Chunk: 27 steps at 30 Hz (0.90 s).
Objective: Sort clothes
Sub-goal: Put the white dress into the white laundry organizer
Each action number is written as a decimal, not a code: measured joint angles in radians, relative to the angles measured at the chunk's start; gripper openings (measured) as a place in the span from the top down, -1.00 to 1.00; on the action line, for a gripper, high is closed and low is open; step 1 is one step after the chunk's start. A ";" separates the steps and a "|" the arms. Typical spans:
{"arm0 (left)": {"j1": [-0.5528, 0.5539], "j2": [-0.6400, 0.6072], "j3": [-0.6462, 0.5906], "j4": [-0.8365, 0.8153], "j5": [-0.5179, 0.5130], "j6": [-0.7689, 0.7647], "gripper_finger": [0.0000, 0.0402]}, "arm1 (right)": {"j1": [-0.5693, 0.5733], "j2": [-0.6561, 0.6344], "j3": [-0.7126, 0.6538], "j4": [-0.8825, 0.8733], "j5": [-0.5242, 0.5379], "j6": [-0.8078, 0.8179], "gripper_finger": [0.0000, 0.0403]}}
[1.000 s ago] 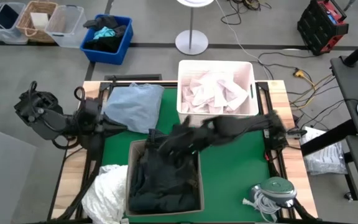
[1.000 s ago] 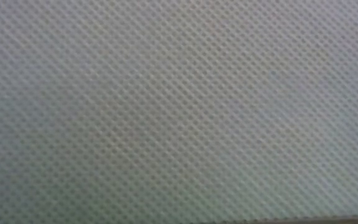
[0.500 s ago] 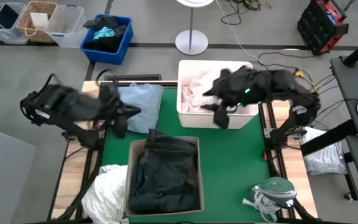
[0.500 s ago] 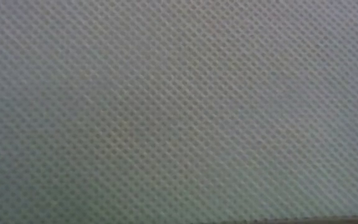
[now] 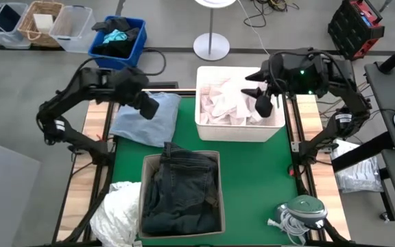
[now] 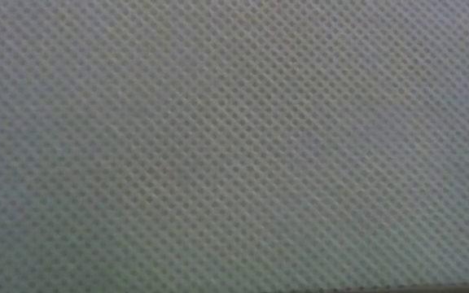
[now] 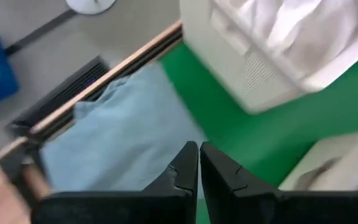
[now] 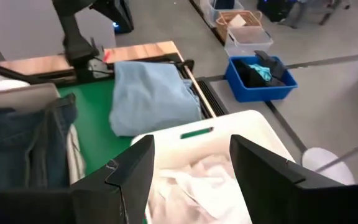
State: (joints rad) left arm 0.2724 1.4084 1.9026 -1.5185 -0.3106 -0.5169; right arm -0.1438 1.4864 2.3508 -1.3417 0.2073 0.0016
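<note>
A grey floor strewn with cables surrounds a wooden table (image 5: 100, 113) topped with a green mat (image 5: 256, 185); the low view shows only a close woven grey surface and tells nothing of the scene. At the table's 12 o'clock edge stands a white plastic bin (image 5: 238, 127) holding pale, cream-white garments (image 5: 228, 99). Toward 6 o'clock a tan open box (image 5: 181, 159) holds folded dark denim jeans (image 5: 180, 192), and a crumpled white cloth (image 5: 118, 206) lies just beside it at 8 o'clock.

The piece apparently next to be handled is the folded light blue shirt (image 5: 146, 120), lying at the table's 10 o'clock corner with its long axis running roughly from 12 to 6. The left gripper (image 5: 149, 108) hovers over the shirt's 12 o'clock half, fingers pressed together and holding nothing, as the left wrist view shows (image 7: 199, 163). The shirt lies directly below and slightly toward 6 o'clock of it, so the left arm is plainly the nearer one. The right gripper (image 5: 262, 104) hangs over the white bin at 1 o'clock, its fingers spread wide and empty in its own view (image 8: 191, 165), well apart from the shirt.

To take the shirt, the left fingers would likely have to part before descending.
</note>
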 joint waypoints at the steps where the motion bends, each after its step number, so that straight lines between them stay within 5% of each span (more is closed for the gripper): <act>1: 0.015 0.013 -0.001 -0.020 0.003 0.029 1.00 | -0.009 -0.001 0.000 -0.007 -0.003 -0.008 -0.01; 8: 0.113 0.044 -0.053 -0.053 0.065 0.047 1.00 | -0.063 -0.006 0.000 -0.101 -0.005 -0.026 -0.01; 13: 0.100 -0.011 -0.125 -0.050 0.371 0.053 1.00 | -0.093 -0.006 0.000 -0.120 -0.005 -0.037 -0.01; 15: 0.086 -0.053 -0.169 -0.053 0.484 -0.008 1.00 | -0.100 -0.006 0.000 -0.119 -0.005 -0.042 -0.01; 22: 0.010 -0.218 -0.361 -0.057 0.641 -0.414 1.00 | -0.107 -0.001 0.000 -0.113 -0.006 -0.039 -0.01; 27: -0.134 -0.323 -0.480 -0.053 0.767 -0.519 1.00 | -0.107 0.010 -0.003 -0.058 -0.008 -0.024 -0.01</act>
State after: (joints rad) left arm 0.1382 1.0855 1.4221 -1.5715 0.4562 -1.0358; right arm -0.2508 1.4962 2.3474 -1.4000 0.1989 -0.0222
